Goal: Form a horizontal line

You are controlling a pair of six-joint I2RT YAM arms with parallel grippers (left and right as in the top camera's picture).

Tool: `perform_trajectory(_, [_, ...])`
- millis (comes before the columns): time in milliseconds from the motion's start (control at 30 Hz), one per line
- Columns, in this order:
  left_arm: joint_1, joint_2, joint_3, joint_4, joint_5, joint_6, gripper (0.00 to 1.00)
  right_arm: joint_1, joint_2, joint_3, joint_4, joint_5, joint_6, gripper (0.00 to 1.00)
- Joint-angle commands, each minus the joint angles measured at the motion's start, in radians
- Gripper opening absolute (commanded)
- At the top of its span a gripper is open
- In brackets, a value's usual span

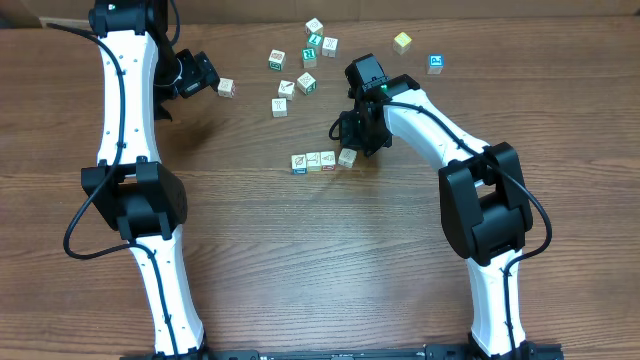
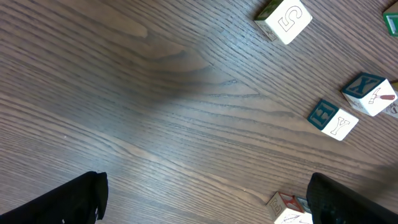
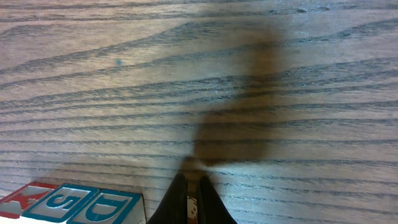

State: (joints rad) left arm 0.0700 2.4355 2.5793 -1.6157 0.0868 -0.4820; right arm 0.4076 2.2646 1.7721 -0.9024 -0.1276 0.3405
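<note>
One bent arm (image 1: pixel 430 125) (right) beside horizontal line (image 1: pixel 321 160)

A horizontal line (image 1: pixel 320 160) of four small pale wooden cubes lies on the brown wood-grain table, near the middle. It runs left to right. The three left cubes sit square, touching edge to edge, with line drawings on top. The leftmost shows blue on its near side and the third shows red. The right-end cube (image 1: pixel 347 157) is marked on top, turned slightly and set a little farther back. The right wrist view shows three side faces of the horizontal line (image 3: pixel 68 204), one red-marked and two blue-bordered.
</note>
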Motion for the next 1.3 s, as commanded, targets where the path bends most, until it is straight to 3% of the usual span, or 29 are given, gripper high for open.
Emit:
perform_trajectory(0, [0.001,-0.012,0.019,0.001,0.007,0.007,1.00,0.006,-0.016,-0.006,0.004,-0.005,-0.001,0.06])
perform_trajectory(367, [0.001,-0.012,0.020,0.000,0.007,0.008,0.99,-0.004,-0.016,-0.006,0.040,0.251,0.085,0.07])
perform_trajectory(767, [0.001,-0.012,0.020,0.000,0.007,0.008,1.00,-0.016,-0.016,-0.006,-0.164,0.068,0.158,0.07])
perform_trajectory(1267, [0.001,-0.012,0.020,0.000,0.007,0.008,0.99,-0.014,-0.016,-0.006,-0.105,0.005,0.157,0.07])
